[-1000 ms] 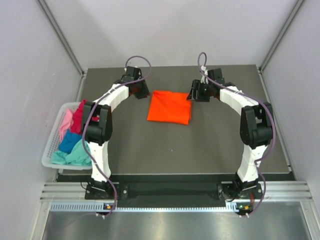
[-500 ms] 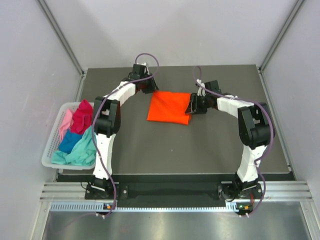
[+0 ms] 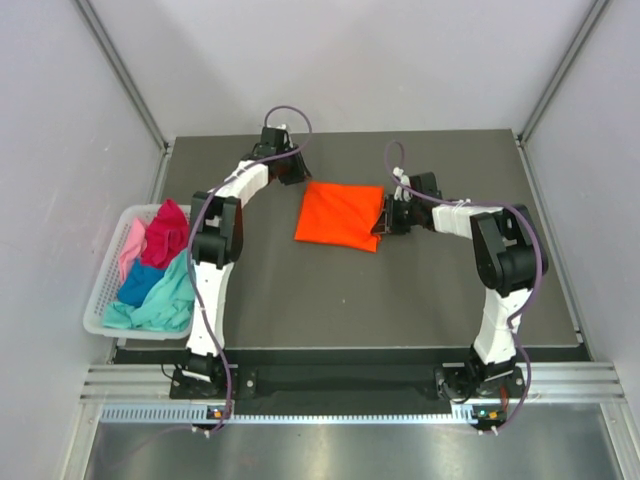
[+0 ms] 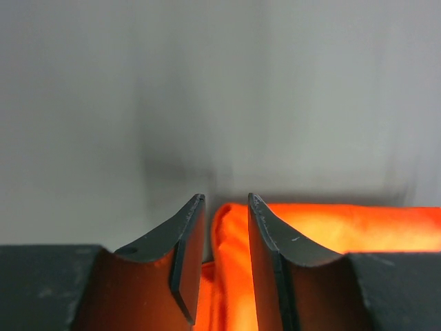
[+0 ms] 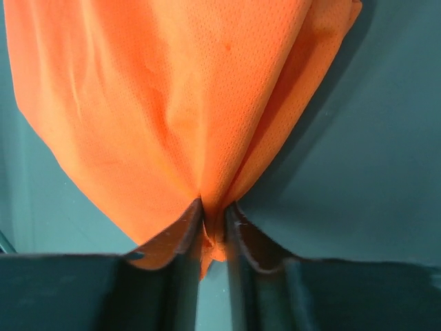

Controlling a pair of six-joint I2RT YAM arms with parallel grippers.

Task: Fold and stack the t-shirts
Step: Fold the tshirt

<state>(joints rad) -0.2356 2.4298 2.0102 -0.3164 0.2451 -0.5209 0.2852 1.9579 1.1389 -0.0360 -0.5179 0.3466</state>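
Table (image 3: 330, 300): flat, matte dark-grey top, rectangular, enclosed by pale walls on three sides.
Basket (image 3: 97, 305): white plastic lattice, rectangular, set at the table's left edge, beside the left arm.
Orange shirt (image 3: 338, 215): bright orange cloth folded to a near-square, lying flat on the far middle of the table between the two grippers. The right wrist view shows a fine pinhole mesh weave. The cloth gathers into creases where it is pinched.
Basket contents: soft, crumpled shirts heaped loosely. A teal shirt (image 3: 160, 305) lies nearest, a blue shirt (image 3: 138, 283) behind it, a magenta shirt (image 3: 165, 235) at the far end and a pale pink shirt (image 3: 131, 242) along the left wall.
Left gripper (image 4: 226, 200): at the shirt's far-left corner. The dark tapered jaws stand narrowly apart, with the shirt's rounded folded edge between them. I cannot tell whether they press on it.
Right gripper (image 5: 215, 207): at the shirt's right edge, low to the table. The jaws are clamped on a bunched fold of the orange cloth.
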